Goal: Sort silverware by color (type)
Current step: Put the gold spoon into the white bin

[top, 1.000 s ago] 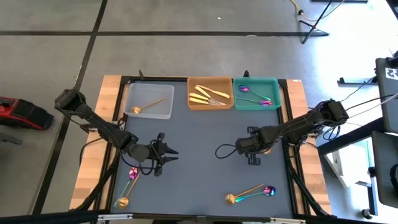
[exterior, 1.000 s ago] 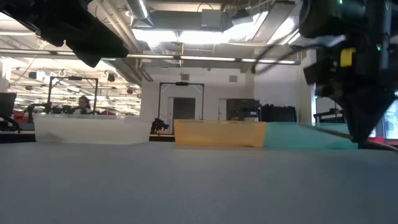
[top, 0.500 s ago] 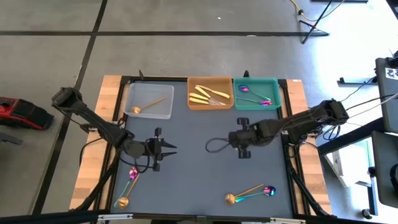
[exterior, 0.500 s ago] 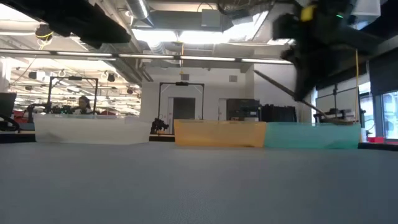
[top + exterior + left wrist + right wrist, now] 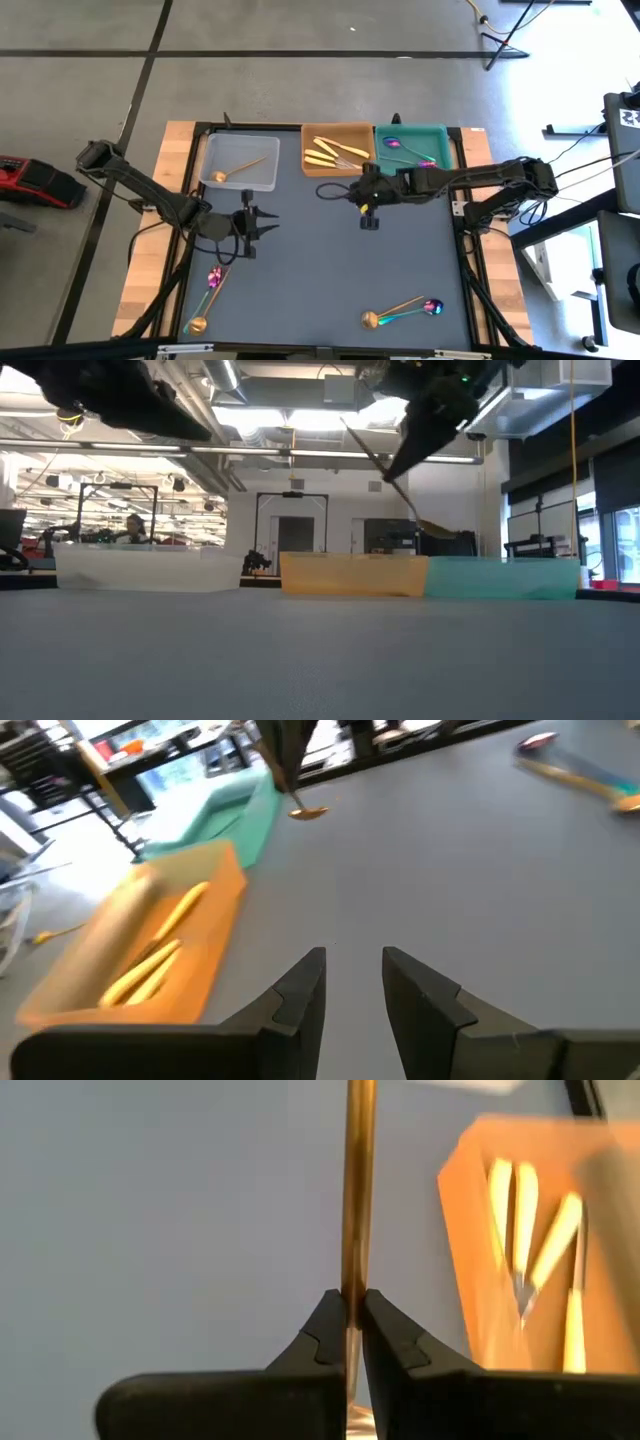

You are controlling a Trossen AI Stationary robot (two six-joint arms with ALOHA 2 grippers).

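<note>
My right gripper (image 5: 362, 194) hangs over the table's far middle, near the orange tray (image 5: 338, 168), shut on a copper-gold spoon (image 5: 400, 480). My left gripper (image 5: 266, 218) is open and empty above the table's left middle; it also shows in its wrist view (image 5: 355, 970). A purple-teal spoon (image 5: 213, 278) and a copper-gold spoon (image 5: 198, 324) lie flat at the near left. Another copper-gold spoon (image 5: 372, 319) and purple-teal spoon (image 5: 432, 305) lie at the near right. My right gripper pinches the spoon's slim handle (image 5: 356, 1275) between its two fingertips (image 5: 325, 1320); the handle runs on past them. The spoon is lifted clear of the table and hangs slanting, its bowl (image 5: 437, 527) the lower end.
Three trays stand along the far edge: a clear one (image 5: 212, 150) holding a copper-gold spoon, the orange one holding pale yellow knives (image 5: 335, 152), and a teal one (image 5: 445, 150) holding purple-teal spoons. The table's middle is bare grey mat.
My right gripper has risen and gone toward the table's far edge and left, carrying the spoon from the right middle to beside the orange tray. My left gripper has drawn a little toward the far edge.
</note>
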